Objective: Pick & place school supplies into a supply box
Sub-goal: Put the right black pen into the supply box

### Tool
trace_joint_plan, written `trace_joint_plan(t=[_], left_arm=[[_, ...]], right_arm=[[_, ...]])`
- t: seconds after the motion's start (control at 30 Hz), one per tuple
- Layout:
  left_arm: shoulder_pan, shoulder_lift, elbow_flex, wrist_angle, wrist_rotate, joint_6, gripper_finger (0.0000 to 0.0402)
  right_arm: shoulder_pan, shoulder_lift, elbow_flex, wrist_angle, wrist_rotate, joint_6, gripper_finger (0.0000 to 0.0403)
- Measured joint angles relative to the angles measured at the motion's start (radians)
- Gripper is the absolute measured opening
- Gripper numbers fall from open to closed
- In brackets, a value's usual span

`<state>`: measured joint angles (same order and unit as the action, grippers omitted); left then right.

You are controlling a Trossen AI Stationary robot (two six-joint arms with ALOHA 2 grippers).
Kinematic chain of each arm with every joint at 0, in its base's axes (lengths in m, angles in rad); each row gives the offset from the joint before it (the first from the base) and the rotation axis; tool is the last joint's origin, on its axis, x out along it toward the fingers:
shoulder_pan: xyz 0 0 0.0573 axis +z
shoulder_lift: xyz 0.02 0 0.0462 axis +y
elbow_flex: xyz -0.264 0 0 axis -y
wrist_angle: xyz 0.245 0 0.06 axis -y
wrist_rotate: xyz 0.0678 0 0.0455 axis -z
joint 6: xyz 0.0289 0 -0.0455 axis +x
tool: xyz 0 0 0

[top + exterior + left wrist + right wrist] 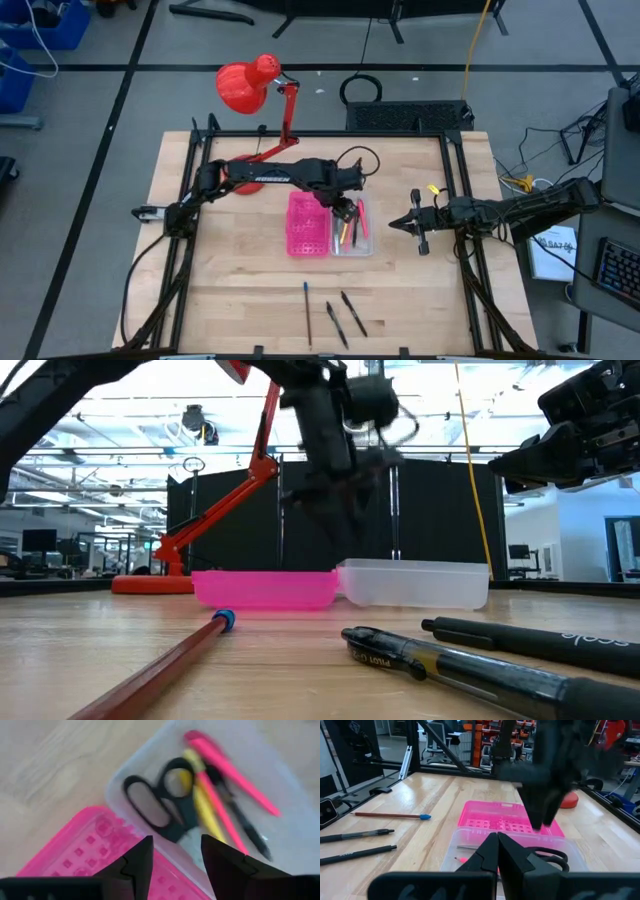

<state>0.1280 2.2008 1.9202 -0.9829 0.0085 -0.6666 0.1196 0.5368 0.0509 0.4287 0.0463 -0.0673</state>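
The supply box lies open mid-table: pink gridded half (308,224) joined to the clear tray (352,230). In the left wrist view the tray (300,810) holds black-handled scissors (160,805), pink pens (230,765), a yellow one (202,805) and a black pen (245,825). My left gripper (175,865) hovers open above the box, holding nothing. My right gripper (405,225) waits shut to the right of the box (497,852). Two black pens (345,318) and a brown pencil (307,310) lie flat near the table's near edge.
A red desk lamp (250,85) stands at the table's far edge, its base (150,582) behind the box. Black frame rails run along the left and right table sides. Bare wood lies between the box and the loose pens.
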Motion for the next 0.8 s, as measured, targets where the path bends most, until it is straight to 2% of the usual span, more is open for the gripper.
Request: trace_joint_plan(t=[0.07,0.13,0.27,0.37,0.5,0.57,0.73,0.8], left_arm=[[-0.019,-0.038,0.000,-0.004,-0.050,0.046,0.0159],[-0.037,-0.094,0.000,-0.022,-0.146,0.072,0.0138],[-0.032,-0.222,-0.011,-0.090,-0.338,0.096,0.0077],[-0.010,-0.353,-0.081,-0.039,-0.352,0.176,0.0019],[0.022,-0.569,-0.301,0.200,-0.297,0.323,0.0011],[0.055,-0.678,-0.444,0.326,-0.249,0.380,0.0007],[0.134,-0.941,-0.834,0.574,-0.213,0.475,0.0005],[0.149,-1.019,-0.987,0.680,-0.132,0.531,0.0004]], right_arm=[[0.000,0.000,0.000,0.001,0.000,0.001,0.0000],[0.000,0.000,0.000,0.001,0.000,0.002,0.0000],[0.000,0.002,0.000,0.007,0.000,0.002,0.0000],[0.000,0.002,0.000,0.007,0.001,-0.004,0.0000],[0.000,0.002,0.000,0.007,0.002,-0.054,0.0000],[0.000,0.002,0.000,0.004,0.002,-0.056,0.0000],[0.000,0.002,0.000,-0.002,0.001,0.005,0.0000],[0.000,0.002,0.000,0.002,0.002,0.002,0.0000]])
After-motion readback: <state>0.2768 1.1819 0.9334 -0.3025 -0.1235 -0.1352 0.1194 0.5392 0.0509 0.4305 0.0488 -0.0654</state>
